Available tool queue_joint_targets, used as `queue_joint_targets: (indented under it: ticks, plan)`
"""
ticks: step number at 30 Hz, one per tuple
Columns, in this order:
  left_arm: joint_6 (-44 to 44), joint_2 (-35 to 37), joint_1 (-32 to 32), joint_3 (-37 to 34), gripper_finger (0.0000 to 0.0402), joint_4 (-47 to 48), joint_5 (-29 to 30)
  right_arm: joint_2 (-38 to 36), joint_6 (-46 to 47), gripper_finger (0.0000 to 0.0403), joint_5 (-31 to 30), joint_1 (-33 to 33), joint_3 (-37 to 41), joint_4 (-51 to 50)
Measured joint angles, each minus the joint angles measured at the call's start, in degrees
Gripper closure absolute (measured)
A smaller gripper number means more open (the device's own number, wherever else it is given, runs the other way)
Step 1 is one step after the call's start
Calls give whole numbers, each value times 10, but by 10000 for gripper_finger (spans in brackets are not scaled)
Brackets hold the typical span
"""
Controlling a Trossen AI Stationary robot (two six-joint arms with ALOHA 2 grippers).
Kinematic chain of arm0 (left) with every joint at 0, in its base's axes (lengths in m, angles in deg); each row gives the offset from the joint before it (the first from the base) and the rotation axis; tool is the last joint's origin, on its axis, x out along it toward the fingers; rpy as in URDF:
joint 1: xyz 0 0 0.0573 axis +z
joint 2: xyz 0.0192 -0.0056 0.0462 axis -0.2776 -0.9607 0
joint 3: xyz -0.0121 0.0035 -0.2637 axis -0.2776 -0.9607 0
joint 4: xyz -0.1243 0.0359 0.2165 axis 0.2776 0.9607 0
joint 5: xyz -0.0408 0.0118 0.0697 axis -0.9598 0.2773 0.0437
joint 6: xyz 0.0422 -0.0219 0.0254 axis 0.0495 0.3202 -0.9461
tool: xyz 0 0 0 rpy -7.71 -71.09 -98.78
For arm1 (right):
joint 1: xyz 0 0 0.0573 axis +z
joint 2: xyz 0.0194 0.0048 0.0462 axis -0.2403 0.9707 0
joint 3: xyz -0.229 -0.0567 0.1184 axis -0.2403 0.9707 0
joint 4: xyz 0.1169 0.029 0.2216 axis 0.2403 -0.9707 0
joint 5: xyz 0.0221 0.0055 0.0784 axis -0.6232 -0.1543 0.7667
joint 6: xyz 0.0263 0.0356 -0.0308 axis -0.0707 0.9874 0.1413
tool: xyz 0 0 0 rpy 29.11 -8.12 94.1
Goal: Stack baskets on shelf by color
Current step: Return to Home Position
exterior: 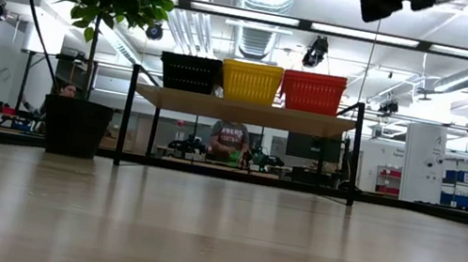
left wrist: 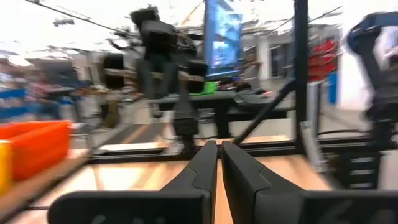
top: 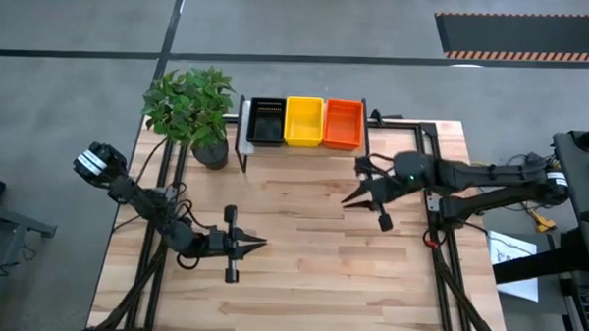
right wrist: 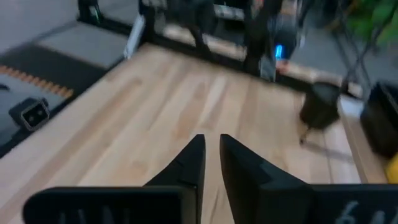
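On the shelf at the table's far side, a black basket, a yellow basket and an orange basket stand side by side on their bottoms, upright. My left gripper hovers over the near left part of the table, pointing toward the right edge, shut and holding nothing. My right gripper hangs over the middle right of the table, just near of the orange basket. Its fingers are almost together, with nothing between them.
A potted plant stands left of the shelf at the far left corner. Black frame rails run along the table's right side. Bare wooden tabletop lies between the two arms. A person is in the room beyond.
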Motion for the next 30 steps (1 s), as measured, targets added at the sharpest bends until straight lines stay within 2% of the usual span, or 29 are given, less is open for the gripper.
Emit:
queue_joint_targets:
  ticks: [5, 8, 12, 19, 22, 24, 30]
  plan:
    - [-76, 48, 1, -12, 394, 45, 51, -13, -8, 379, 3, 28, 140, 230]
    - [-55, 81, 3, -43, 394, 88, 15, -1, -10, 386, 4, 31, 220, 367]
    - [-17, 171, 0, -111, 394, 144, 5, 2, -11, 393, -1, 29, 296, 468]
    - [19, 392, 20, -272, 394, 99, 10, -71, 1, 394, -1, 28, 362, 490]
    - [26, 450, 20, -270, 394, 180, 17, -118, -1, 394, -3, 27, 388, 488]
    - [25, 478, 20, -271, 394, 194, 17, -153, -4, 394, -13, 25, 406, 489]
    - [13, 500, 20, -272, 394, 235, 20, -260, -2, 394, -36, 15, 458, 472]
